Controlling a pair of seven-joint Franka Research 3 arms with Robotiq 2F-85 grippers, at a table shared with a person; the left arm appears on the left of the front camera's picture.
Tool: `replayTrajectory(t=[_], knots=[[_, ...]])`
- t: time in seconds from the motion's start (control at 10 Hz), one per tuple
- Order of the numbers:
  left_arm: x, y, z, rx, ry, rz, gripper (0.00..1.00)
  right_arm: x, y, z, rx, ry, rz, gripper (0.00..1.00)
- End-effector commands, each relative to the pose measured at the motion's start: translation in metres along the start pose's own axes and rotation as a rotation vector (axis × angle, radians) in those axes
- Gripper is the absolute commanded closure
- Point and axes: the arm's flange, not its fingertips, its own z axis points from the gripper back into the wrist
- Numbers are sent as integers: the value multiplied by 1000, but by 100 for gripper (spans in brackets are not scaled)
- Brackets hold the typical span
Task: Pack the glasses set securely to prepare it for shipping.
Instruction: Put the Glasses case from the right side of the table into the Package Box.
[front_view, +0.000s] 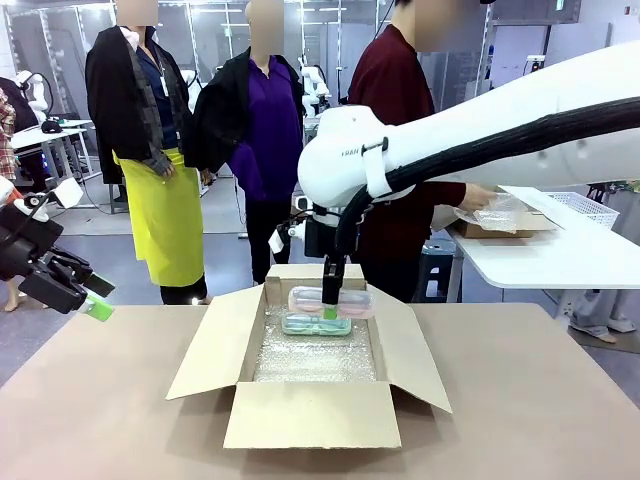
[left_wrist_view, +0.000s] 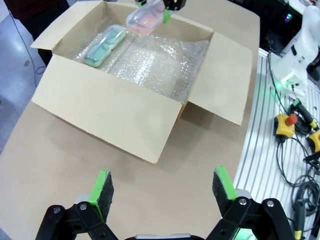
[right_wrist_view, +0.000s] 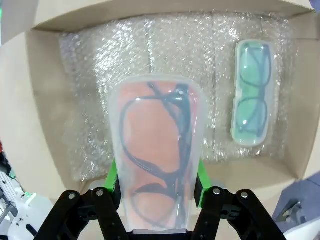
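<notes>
Fingers of the right gripper (right_wrist_view: 156, 181) clasp the pink case (right_wrist_view: 155, 145) by its long edges near the middle, green pads pressed to either side. The right wrist view looks straight through the translucent lid at dark-framed glasses inside, with the bubble wrap (right_wrist_view: 150, 45) lining the cardboard box (right_wrist_view: 42, 125) beneath. Beside it, apart, the mint-green case (right_wrist_view: 252, 100) lies flat on the wrap close to one box wall, its glasses also showing.

From the left wrist view the pink case hangs tilted above the box's far end, clear of the lining, which the right wrist view cannot settle. That view also shows the left gripper (left_wrist_view: 162, 176) with fingers spread wide and nothing between them, hovering over bare desk (left_wrist_view: 60, 165) on the near side of the box.

Across the desk, the front view puts the left gripper off at the left edge, well apart from the box, whose four flaps stand open.
</notes>
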Motion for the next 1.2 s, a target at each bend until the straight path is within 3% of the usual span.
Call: replayTrajectory(t=[0.0,0.4,0.9,1.0,1.1], knots=[[-1,1,2,-16,-25,-16,0,20,-8,-17,-5,-9,16,100],[-1,1,2,-16,-25,-16,0,28,-30,-59,21,32,-12,100],[-1,1,2,-16,-25,-16,0,25,-27,-106,20,65,-27,100],[-1,1,2,-16,-25,-16,0,25,-26,-109,15,80,-26,30],[-1,1,2,-16,-25,-16,0,25,-25,-114,2,92,-29,17]])
